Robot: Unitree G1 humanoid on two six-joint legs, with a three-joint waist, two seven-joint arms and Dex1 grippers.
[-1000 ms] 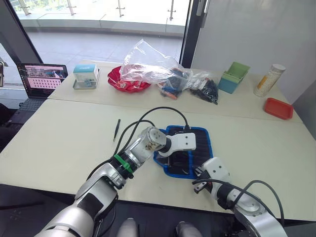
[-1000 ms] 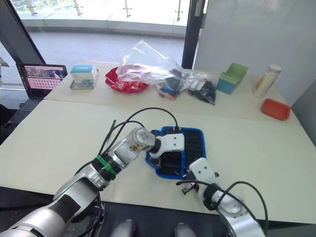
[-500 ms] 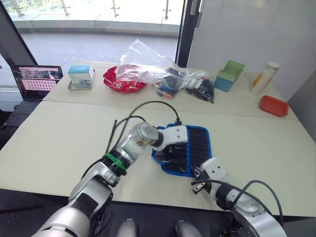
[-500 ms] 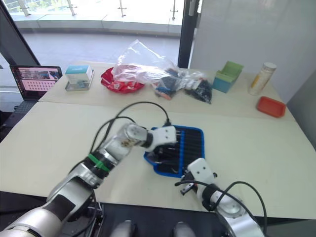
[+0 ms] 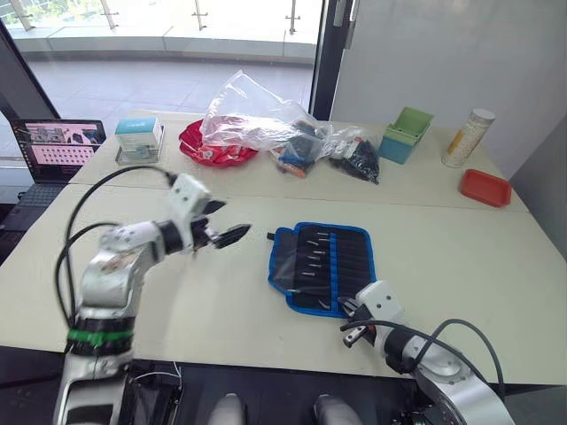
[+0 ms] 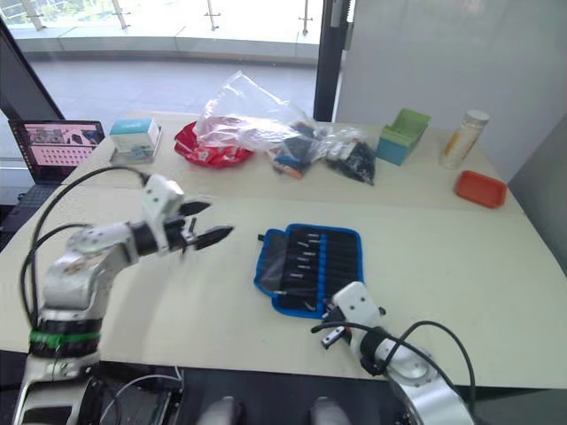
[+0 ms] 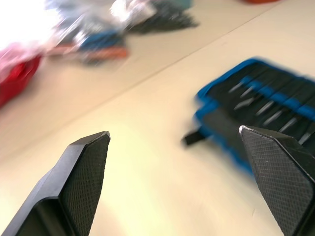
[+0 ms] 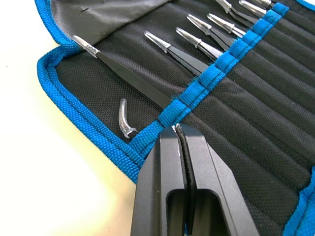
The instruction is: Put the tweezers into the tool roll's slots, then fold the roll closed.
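The tool roll point(image 5: 347, 258) lies unrolled on the near table, black with blue binding. Its left flap is partly folded up. Several tweezers point(image 8: 167, 47) sit in the slots point(image 8: 256, 98) with their silver tips sticking out past the blue band. One with a curved tip point(image 8: 124, 120) is in the end slot. My left gripper point(image 5: 232, 221) hangs open and empty above the table, left of the roll and apart from it. My right gripper point(image 8: 176, 130) is shut, its tips touching the roll's blue band at the near edge.
On the far table are clear plastic bags point(image 5: 257, 115), a red bowl point(image 5: 205, 149), a teal box point(image 5: 137, 135), a green bin point(image 5: 407, 135), a bottle point(image 5: 468, 137) and a red tray point(image 5: 485, 188). A laptop point(image 5: 58, 146) stands at the left. The roll's short strap point(image 5: 269, 235) points left.
My left gripper was low over the roll; it has pulled away to the left, risen and opened wide. The roll's inner face now shows. The right gripper has stayed put.
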